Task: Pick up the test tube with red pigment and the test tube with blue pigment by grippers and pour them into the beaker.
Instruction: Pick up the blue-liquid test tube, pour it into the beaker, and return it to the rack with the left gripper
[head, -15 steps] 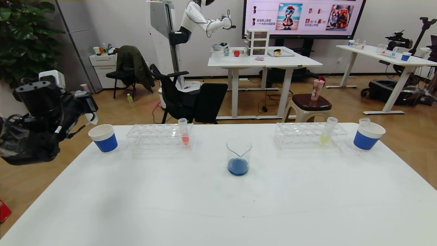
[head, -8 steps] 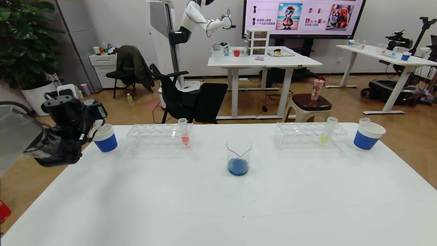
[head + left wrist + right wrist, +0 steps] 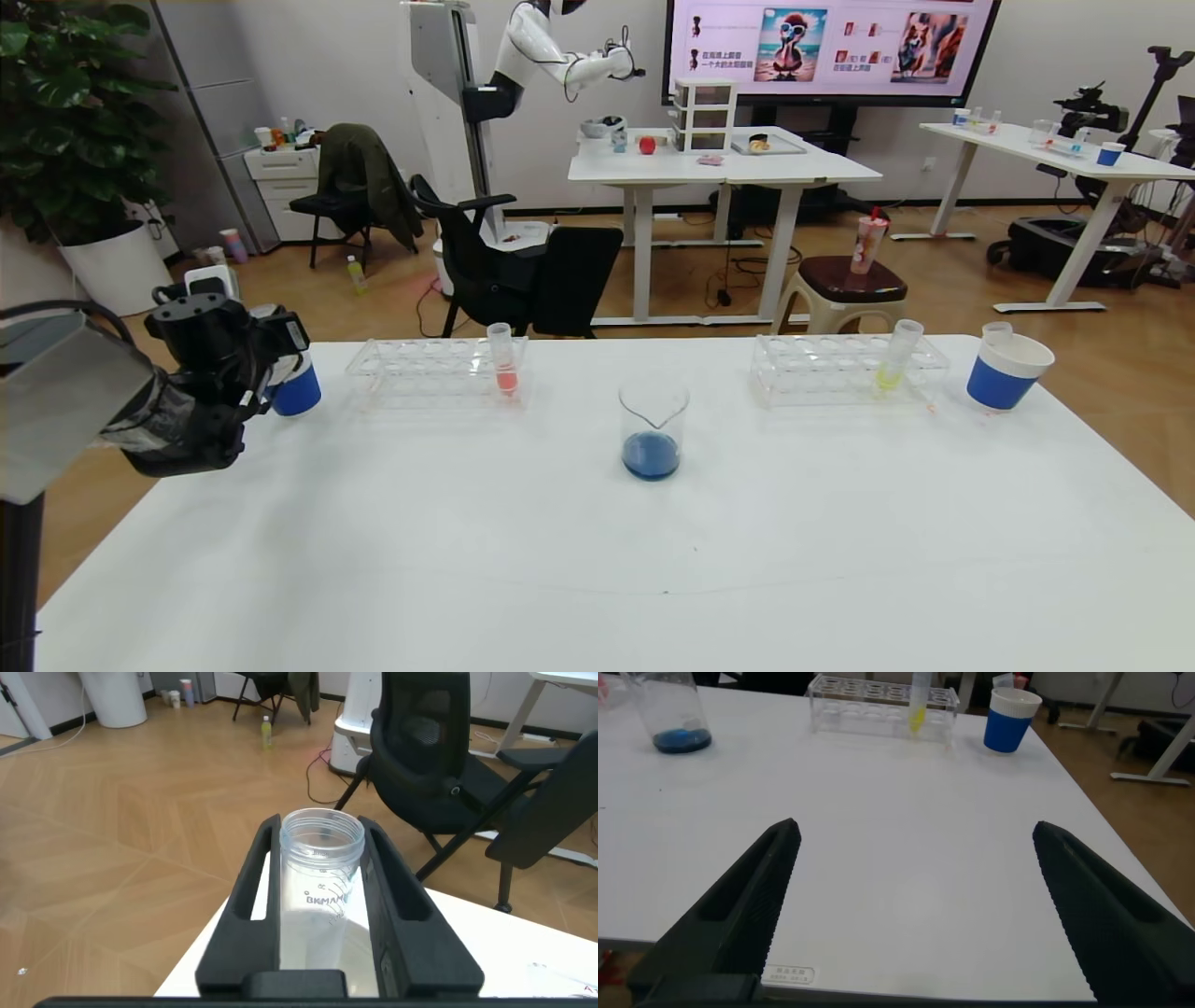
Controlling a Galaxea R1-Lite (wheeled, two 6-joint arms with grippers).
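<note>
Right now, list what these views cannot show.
- The clear tube in the left gripper: left wrist view, its lower end hidden by the gripper's body; contents unknown.
- The left paper cup: head view, mostly behind the left gripper.
- The right gripper: outside the head view; only its open fingers show in the right wrist view.

A wide stretch of white table [image 3: 579, 579] is lying open in front of the beaker [image 3: 653, 429]. Behind it, the two clear tube racks [image 3: 439, 371] [image 3: 845, 369] and the right paper cup [image 3: 1004, 371] are lining the far edge, leaving a gap between the racks. The left gripper [image 3: 271, 359] is crowding the left paper cup [image 3: 297, 390] at the far left corner.
</note>
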